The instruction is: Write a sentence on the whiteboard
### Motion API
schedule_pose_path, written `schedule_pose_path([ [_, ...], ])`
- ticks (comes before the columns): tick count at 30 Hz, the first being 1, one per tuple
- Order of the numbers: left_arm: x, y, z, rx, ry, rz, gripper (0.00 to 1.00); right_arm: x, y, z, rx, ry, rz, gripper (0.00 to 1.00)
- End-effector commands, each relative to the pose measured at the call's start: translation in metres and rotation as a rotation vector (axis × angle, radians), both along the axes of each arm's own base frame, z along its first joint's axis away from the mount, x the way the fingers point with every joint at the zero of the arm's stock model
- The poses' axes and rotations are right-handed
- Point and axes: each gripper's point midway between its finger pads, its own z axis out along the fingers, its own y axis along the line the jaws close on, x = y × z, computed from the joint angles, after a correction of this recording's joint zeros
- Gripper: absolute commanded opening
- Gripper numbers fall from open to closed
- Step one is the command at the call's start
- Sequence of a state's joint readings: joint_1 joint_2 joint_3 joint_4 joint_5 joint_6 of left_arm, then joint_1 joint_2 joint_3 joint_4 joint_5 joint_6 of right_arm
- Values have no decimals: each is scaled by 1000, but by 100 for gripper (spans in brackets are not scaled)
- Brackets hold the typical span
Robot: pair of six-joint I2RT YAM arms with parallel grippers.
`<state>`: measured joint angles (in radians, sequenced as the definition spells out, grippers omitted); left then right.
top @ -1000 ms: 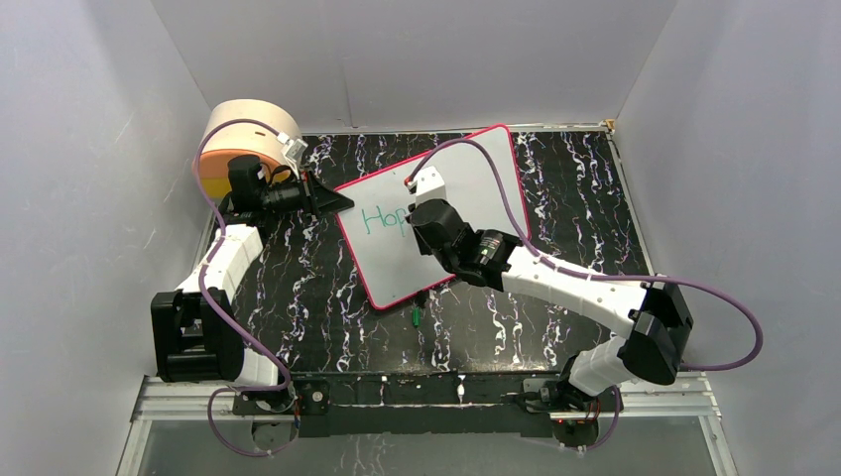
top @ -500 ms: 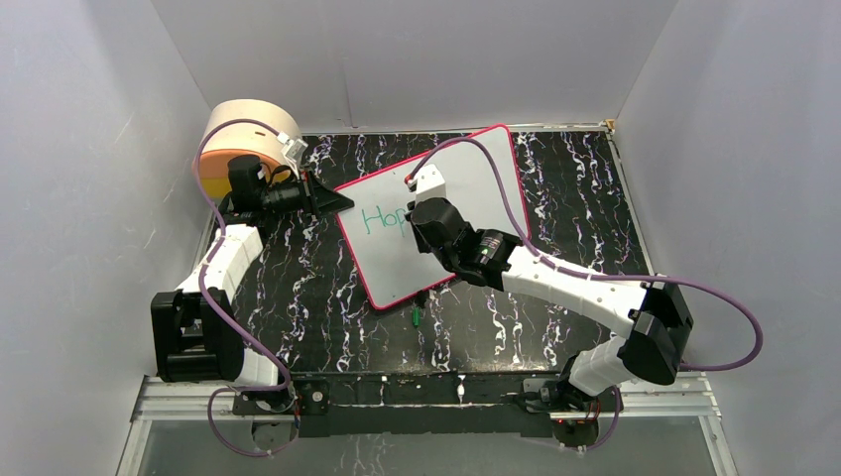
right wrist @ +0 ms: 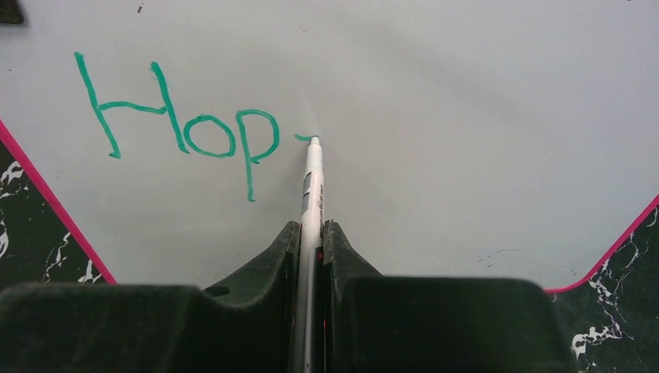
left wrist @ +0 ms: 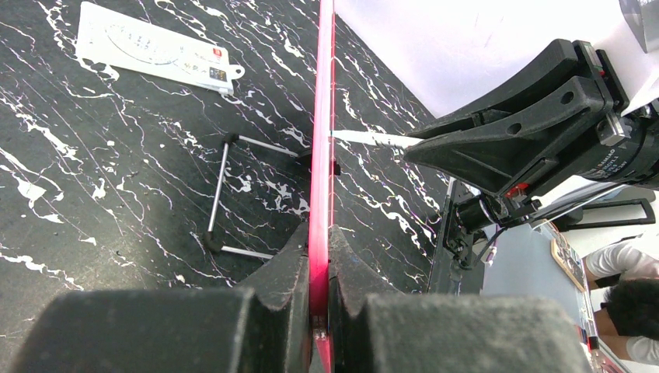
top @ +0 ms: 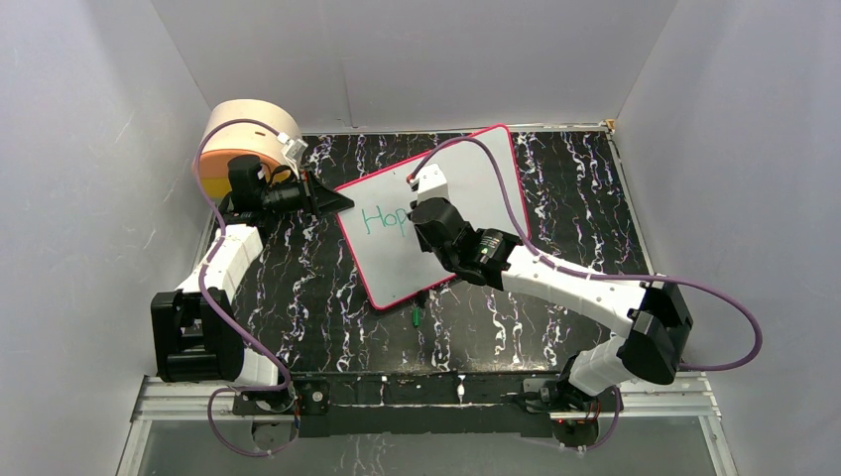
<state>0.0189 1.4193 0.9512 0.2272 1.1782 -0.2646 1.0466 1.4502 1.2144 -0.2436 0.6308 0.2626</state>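
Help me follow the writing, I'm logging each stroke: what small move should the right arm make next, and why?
Probably draw the pen rightward, then curl up and back round to form an e. The whiteboard reads only Hop, and the tip touches the end of a short dash beside the p. The right pincer grips the pen; the left pincer clamps the board's rim.

Obscured items
The right arm point(top: 555, 283) covers the whiteboard point(top: 392, 268) past "Hop"; pen point(right wrist: 312, 183) rear buried in right gripper point(right wrist: 312, 227); card point(left wrist: 151, 50) print too small to read
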Motion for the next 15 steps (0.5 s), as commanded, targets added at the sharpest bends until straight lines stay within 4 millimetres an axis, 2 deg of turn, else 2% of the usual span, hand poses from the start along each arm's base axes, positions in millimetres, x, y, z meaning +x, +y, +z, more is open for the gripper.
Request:
schedule_pose_path([
  [1,-2,-10,-23,57,7,-15,0,10,-4,18,29,-41,-58,0],
  [15,-2,-9,-23,58,4,-13,0,16,1,29,71,-73,-76,0],
])
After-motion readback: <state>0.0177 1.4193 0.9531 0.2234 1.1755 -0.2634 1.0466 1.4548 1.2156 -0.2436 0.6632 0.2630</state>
